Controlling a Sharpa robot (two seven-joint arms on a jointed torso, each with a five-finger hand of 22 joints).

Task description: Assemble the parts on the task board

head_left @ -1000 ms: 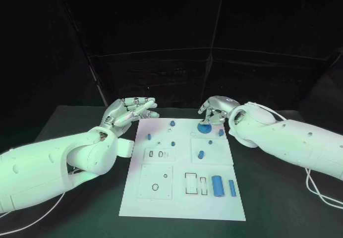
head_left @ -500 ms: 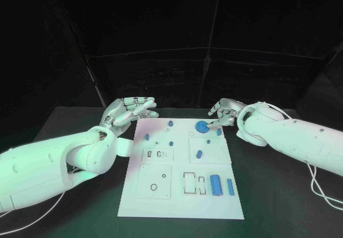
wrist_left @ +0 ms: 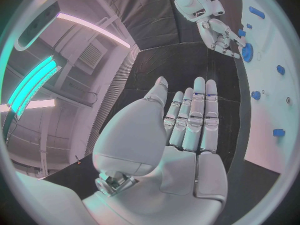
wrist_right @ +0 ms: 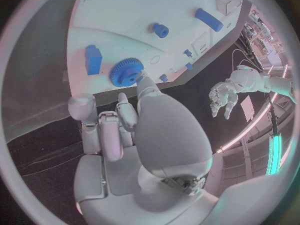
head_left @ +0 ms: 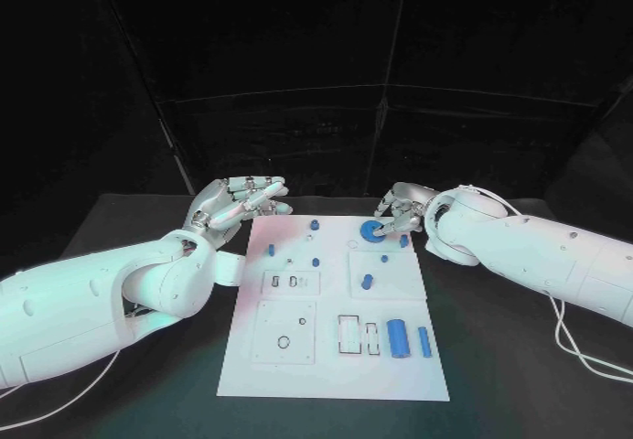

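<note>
Here, right hand [head_left: 396, 216] fingertips touching blue gear [head_left: 370, 232] on white board [head_left: 333, 366]; left hand [head_left: 235, 203] released, fingers spread, beside board.

black table [head_left: 528, 366] carries the work area, its surface matte and dark. black curtain backdrop [head_left: 330, 101] hangs behind the table's far edge, with pale seams across it. thin white cable [head_left: 576, 352] lies in loops on the table near its right side.

Dim scene, bright board, fisheye edges
</note>
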